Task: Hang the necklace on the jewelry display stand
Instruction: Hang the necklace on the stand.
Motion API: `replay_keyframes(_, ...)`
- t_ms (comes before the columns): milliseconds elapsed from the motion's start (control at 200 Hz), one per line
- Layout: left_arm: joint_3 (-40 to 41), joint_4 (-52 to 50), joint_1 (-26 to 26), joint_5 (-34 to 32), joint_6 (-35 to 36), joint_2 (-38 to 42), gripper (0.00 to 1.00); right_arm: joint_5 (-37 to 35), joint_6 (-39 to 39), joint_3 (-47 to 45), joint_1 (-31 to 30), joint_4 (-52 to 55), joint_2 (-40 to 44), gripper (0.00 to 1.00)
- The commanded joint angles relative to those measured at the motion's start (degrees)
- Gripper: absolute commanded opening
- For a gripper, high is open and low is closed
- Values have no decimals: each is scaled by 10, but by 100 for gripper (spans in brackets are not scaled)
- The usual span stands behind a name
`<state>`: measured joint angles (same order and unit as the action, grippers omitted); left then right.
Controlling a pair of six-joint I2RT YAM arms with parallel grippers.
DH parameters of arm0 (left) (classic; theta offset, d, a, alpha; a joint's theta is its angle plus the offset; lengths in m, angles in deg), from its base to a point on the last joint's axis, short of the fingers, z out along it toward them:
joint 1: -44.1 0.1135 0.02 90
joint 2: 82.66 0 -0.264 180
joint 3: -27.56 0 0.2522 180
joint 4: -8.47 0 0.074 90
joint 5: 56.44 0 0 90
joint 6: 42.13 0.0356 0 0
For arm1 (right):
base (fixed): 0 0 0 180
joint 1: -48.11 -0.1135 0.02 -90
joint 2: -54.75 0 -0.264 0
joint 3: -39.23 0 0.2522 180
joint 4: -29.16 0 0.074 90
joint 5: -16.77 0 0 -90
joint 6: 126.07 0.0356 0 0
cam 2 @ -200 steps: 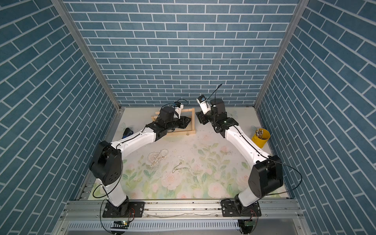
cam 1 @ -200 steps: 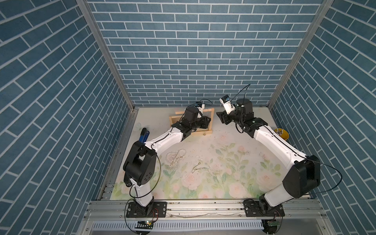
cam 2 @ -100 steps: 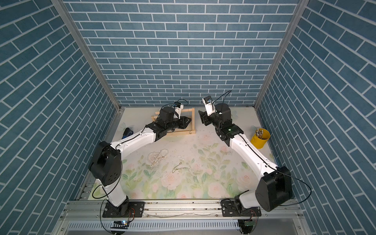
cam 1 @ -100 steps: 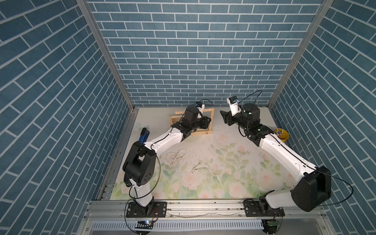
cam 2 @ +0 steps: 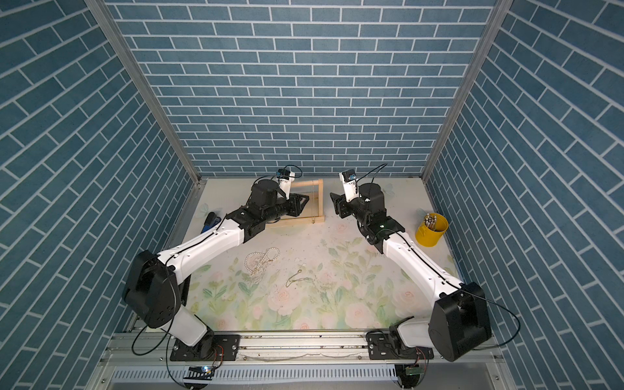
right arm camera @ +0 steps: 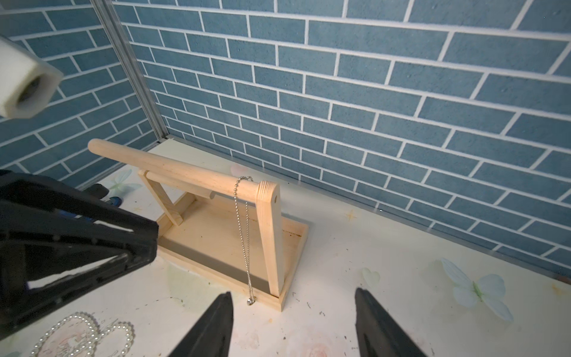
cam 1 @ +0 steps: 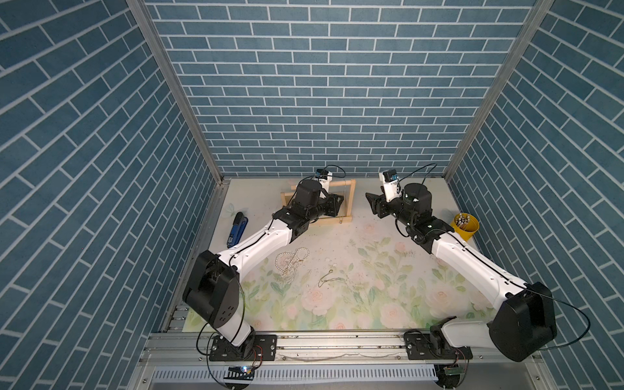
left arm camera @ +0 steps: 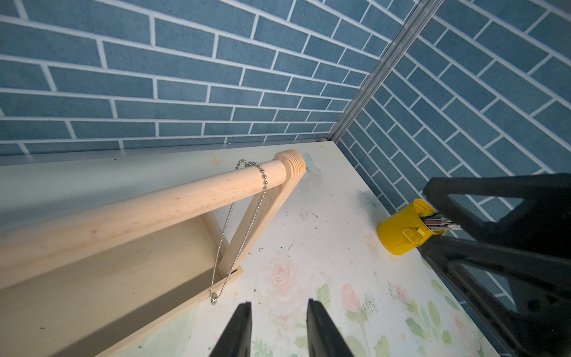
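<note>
Top views: seeing left pincer (cam 1: 339,203) over the jewelry display stand (cam 1: 351,199), tips close to its taller upright. Overlapping from above, so can't read the height gap. Seeing right pincer (cam 1: 370,202) facing it from the other side of that upright, well clear, bare bench (cam 1: 364,243) in between. Noting back wall close beyond both. Behind them, toward the arm bases: pearl strand (cam 1: 291,260) and thin chain (cam 1: 332,279) flat on the bench. Yellow cup (cam 1: 466,225) behind the right pincer at the bench edge, blue tool (cam 1: 237,228) behind the left pincer at the opposite edge.

Left wrist: reading left pincer as apart by a narrow gap, nothing between. Seeing necklace (left arm camera: 264,185), a silver ball chain, draped over the round top bar right at the taller upright, with two strands down to a pendant by the base corner, just ahead of the tips. Can't tell pendant-to-bench contact. Open bench ahead; right pincer's fingers (left arm camera: 550,216) close across, yellow cup partly behind.

Right wrist: reading right pincer as wide apart, empty. Stand straight ahead: pale bare wood, flat rectangular base, one short and one tall upright, thinner bar lower down. Clear bench between tips and base edge. Left pincer close by the base; can't tell contact.
</note>
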<state>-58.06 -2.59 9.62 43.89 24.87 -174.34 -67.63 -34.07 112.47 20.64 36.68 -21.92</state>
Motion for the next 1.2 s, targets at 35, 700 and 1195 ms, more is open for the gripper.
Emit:
replay_keyframes(35, 38, -5, -3, -36, 14, 55, 36, 30, 61, -39, -5, -54, 13, 61)
replay_keyframes(700, 219, -107, 1, -164, 29, 366, 42, -170, 199, -63, -128, -255, -189, 35)
replay_keyframes(1195, 256, -123, 5, -175, 56, 429, 43, -180, 186, 57, -128, -260, -326, 25)
